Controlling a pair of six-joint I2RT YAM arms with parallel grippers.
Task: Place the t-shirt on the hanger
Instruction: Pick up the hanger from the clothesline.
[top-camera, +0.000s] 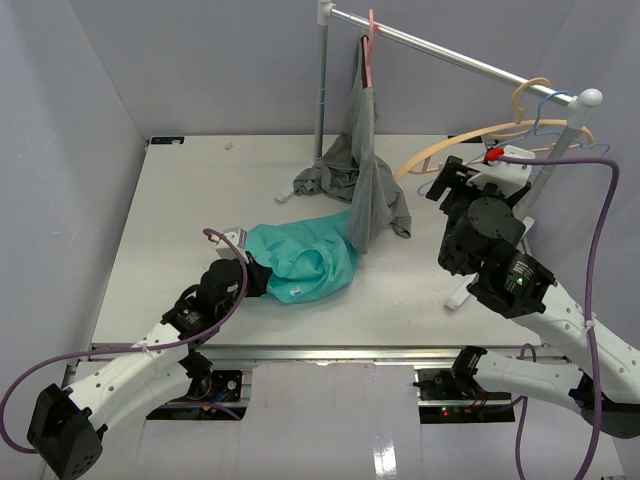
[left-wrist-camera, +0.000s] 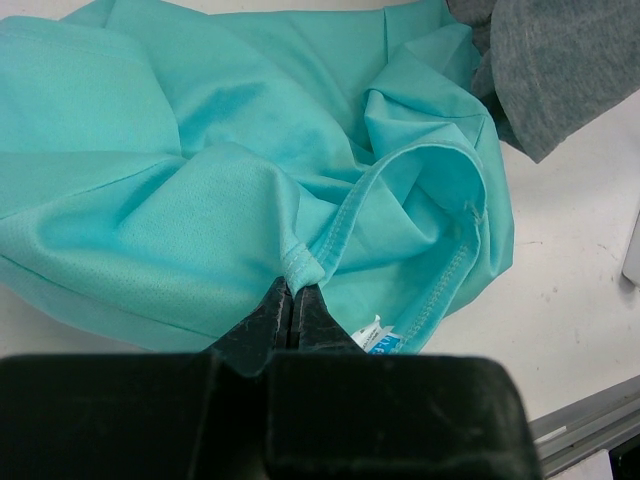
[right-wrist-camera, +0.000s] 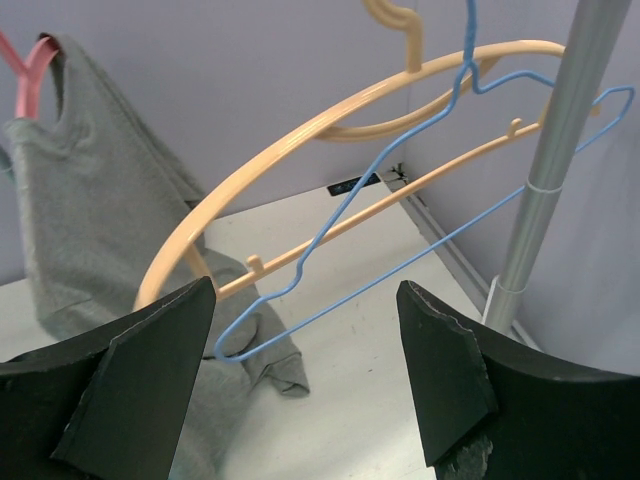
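The t-shirt (top-camera: 305, 262) was a plain teal-green thing, all crumpled up in a soft heap, with the stitched neck band curled open and a little white label poking out right beside it. It lay on the table (top-camera: 180, 200) on the near side of the clothes rail (top-camera: 450, 55), down below the end of the rail closest to the left arm. The left gripper (left-wrist-camera: 293, 305) had its jaws squeezed right together on a pinch of the teal cloth, just by the seam of the neck band. The right gripper (right-wrist-camera: 305, 330) was up by the other end of the rail with its jaws spread wide and nothing between them. The hanger (right-wrist-camera: 345, 212), the skinny light-blue wire one, hung off that same end of the rail, right beside the upright post (right-wrist-camera: 560, 170). It sat up against a thicker tan wooden hanger (right-wrist-camera: 300, 132), and the wire crossed in front of the wood in the right wrist view. Nothing was on either of them. Further along the rail towards the left arm's end, a grey garment (top-camera: 370, 170) dangled from a pink hanger (top-camera: 371, 45). Its lower part pooled on the table under the rail, and one strip of it reached down onto the edge of the t-shirt. The table was a flat white top with a metal strip along the near edge, and plain pale purple-grey walls stood behind and beside the rail.
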